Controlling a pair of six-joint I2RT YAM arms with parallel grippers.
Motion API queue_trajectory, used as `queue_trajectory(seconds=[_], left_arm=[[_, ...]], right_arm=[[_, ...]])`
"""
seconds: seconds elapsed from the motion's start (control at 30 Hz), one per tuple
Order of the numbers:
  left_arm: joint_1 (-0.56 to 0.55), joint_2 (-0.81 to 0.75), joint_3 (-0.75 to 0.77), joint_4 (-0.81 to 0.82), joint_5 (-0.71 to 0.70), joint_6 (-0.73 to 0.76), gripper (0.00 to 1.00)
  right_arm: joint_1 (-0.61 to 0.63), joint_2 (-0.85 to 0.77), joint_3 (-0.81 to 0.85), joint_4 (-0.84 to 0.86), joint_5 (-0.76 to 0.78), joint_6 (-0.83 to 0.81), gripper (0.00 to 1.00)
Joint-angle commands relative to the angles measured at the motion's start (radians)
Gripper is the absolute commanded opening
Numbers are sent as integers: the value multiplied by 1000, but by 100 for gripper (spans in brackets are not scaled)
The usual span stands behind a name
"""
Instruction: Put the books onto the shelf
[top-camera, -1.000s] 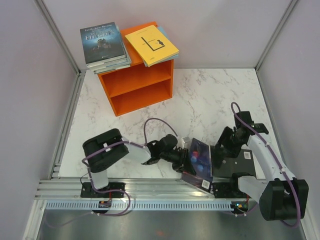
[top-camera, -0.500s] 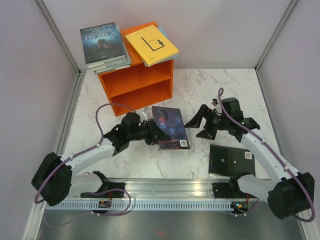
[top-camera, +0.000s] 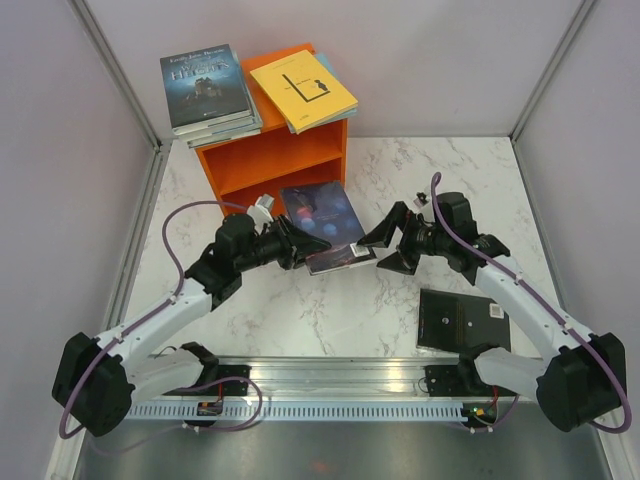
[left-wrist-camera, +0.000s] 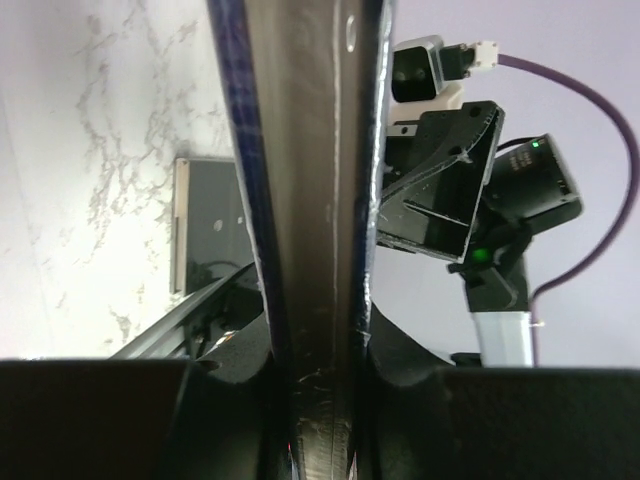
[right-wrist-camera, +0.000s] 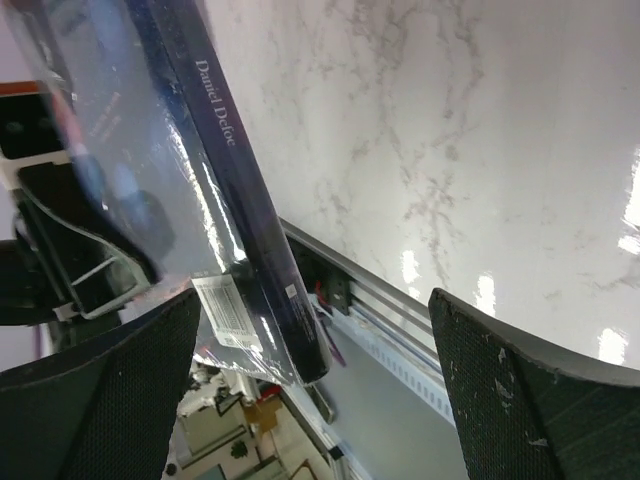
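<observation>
The top camera looks down from behind; both close wrist cameras share the book (top-camera: 322, 225).

My black two-finger gripper (right-wrist-camera: 315, 395) stood spread wide, fingers at seven and five o'clock. At ten o'clock a glossy dark blue paperback book (right-wrist-camera: 140, 140), spine lettered Daniel Defoe, slanted across the white marble table (right-wrist-camera: 450, 130).

White marble table (top-camera: 430, 180), bearing at the far left an orange shelf (top-camera: 270, 175), with a pile of dark books (top-camera: 208, 88) and a yellow book (top-camera: 303, 88) side by side on its top, and near the right front a black book (top-camera: 463, 320) lying flat.
</observation>
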Motion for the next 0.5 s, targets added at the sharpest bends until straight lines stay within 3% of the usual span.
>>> queue_trajectory(seconds=[0.0, 0.23, 0.37, 0.47], left_arm=[[15, -62, -24, 251, -15, -127, 2], [15, -64, -85, 355, -32, -191, 2], [15, -62, -105, 392, -48, -212, 2], [15, -58, -127, 438, -55, -229, 2]], right_arm=[[6, -29, -26, 202, -45, 123, 98], [34, -87, -120, 551, -46, 390, 87], [48, -84, -133, 664, -47, 485, 68], [62, -78, -140, 740, -47, 538, 59]])
